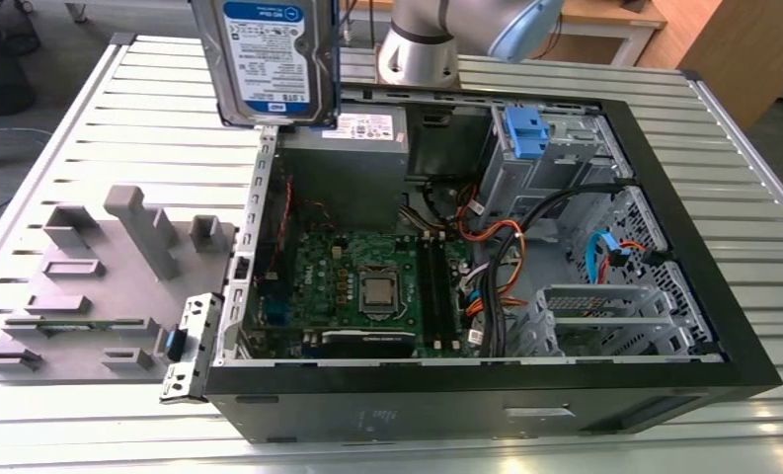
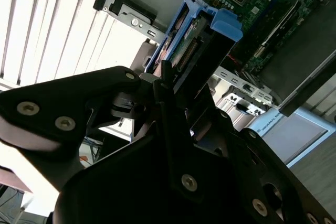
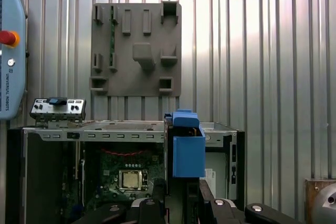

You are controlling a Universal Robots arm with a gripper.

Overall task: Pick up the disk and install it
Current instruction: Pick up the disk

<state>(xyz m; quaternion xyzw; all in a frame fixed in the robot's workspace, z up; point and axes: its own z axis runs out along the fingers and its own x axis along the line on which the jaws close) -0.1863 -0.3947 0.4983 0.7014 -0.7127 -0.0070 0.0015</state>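
Note:
The disk [image 1: 270, 59], silver with a white-and-blue label, hangs upright in the air over the back left corner of the open computer case [image 1: 707, 306] in the exterior view. In the second wrist view my gripper [image 2: 176, 85] is shut on the disk [image 2: 191, 40], gripping its edge between black fingers, with the blue side rails to either side. The first wrist view has the disk's blue rail [image 3: 188, 153] standing above my gripper [image 3: 178, 195], over the case's rim [image 3: 105, 125].
Inside the case lie a green motherboard [image 1: 364, 286], a grey power supply with a white sticker [image 1: 352, 138], a metal drive cage with a blue tab [image 1: 523, 133] and loose cables [image 1: 509, 247]. A grey moulded fixture [image 1: 102, 276] sits on the slatted table at the exterior view's left.

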